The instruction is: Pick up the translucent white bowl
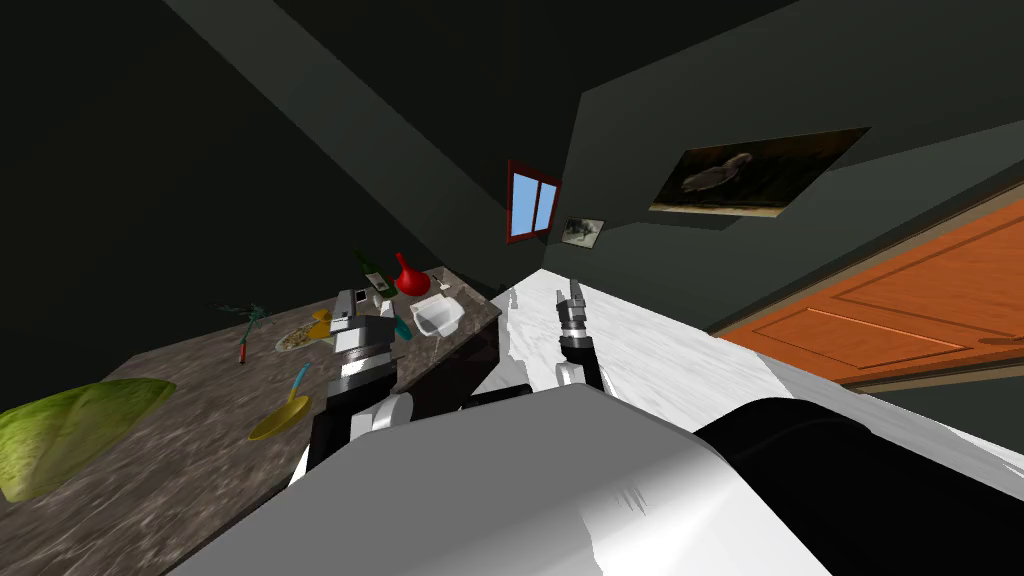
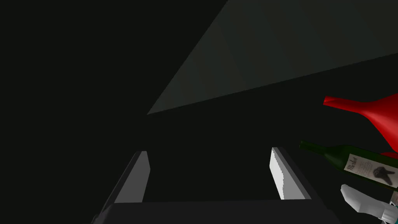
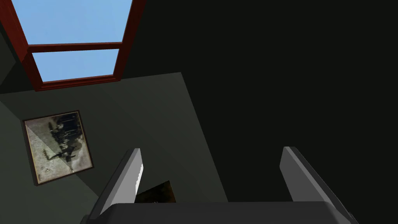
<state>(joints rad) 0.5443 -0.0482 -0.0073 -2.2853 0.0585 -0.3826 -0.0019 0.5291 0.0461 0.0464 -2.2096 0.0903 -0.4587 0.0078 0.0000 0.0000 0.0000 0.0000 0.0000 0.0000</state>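
Observation:
The translucent white bowl (image 1: 437, 316), squarish with thick walls, sits on the dark marbled counter (image 1: 190, 390) near its far right corner. My left gripper (image 1: 350, 303) hovers over the counter to the left of the bowl, apart from it. In the left wrist view this gripper (image 2: 210, 173) is open and empty and faces a dark wall. A red vase (image 2: 369, 114) and a green wine bottle (image 2: 349, 161) lie off to one side of it. My right gripper (image 1: 573, 297) is raised beyond the counter's end; it stands open (image 3: 210, 173) and empty.
Around the bowl stand the red vase (image 1: 411, 277) and the green bottle (image 1: 372, 272), with a white-topped teal bottle (image 1: 402, 325) and a plate of food (image 1: 305, 336) closer to the arm. A yellow ladle (image 1: 282, 415) and a green leafy lump (image 1: 70, 428) lie nearer. An orange door (image 1: 900, 310) is at right.

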